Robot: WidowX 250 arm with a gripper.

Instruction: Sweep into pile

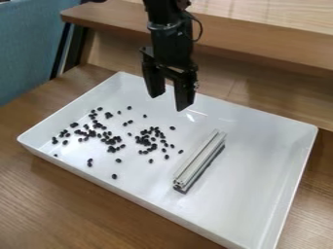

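Pincer (170,103) spread apart above white tray (250,194). Black beans (111,141) lie scattered inside, metal bar (200,159) just beside them. Wooden ledge (260,44) behind.

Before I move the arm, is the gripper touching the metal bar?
Apart. The camera view shows bare floor of the white tray between the gripper and the metal bar.

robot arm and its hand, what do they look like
The arm is all black, a slim upright column of blocky and rounded sections, with a thin dark cable looping out at one side. The hand is black too, with two broad, flat fingers that narrow towards their tips.
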